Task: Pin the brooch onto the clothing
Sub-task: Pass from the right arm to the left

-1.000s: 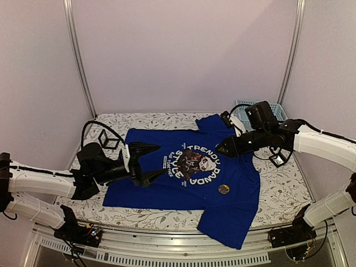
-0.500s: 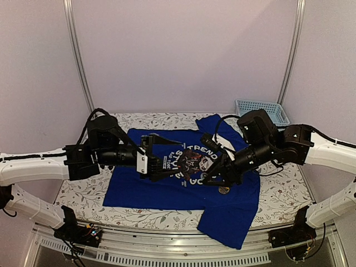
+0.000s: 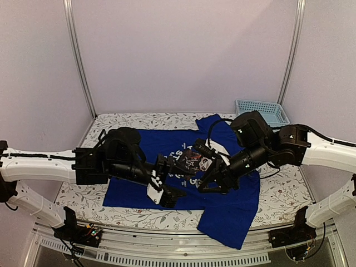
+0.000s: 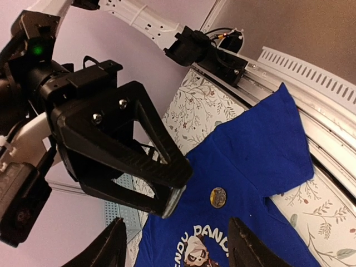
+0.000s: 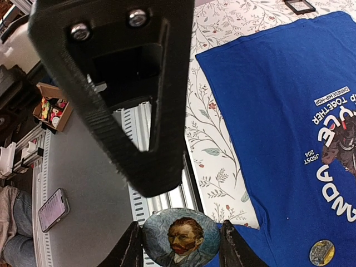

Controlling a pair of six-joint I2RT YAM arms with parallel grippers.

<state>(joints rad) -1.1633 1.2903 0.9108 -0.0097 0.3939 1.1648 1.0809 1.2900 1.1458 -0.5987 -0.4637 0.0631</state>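
The blue T-shirt [image 3: 133, 192] lies flat, print up, on the floral table [image 3: 278, 189]. Over its print, the right gripper [image 3: 208, 188], its arm stretched inward well above the table, pinches a round portrait brooch [image 5: 179, 236]. The left gripper [image 4: 175, 233] faces it, jaws apart and empty.

Blue T-shirt [image 4: 250, 161] lies flat on floral table cover [image 4: 194, 105], round badge [image 4: 218, 197] on it (just beside right gripper [image 4: 173, 192] in this view); left gripper [image 4: 177, 233] fingers stand apart
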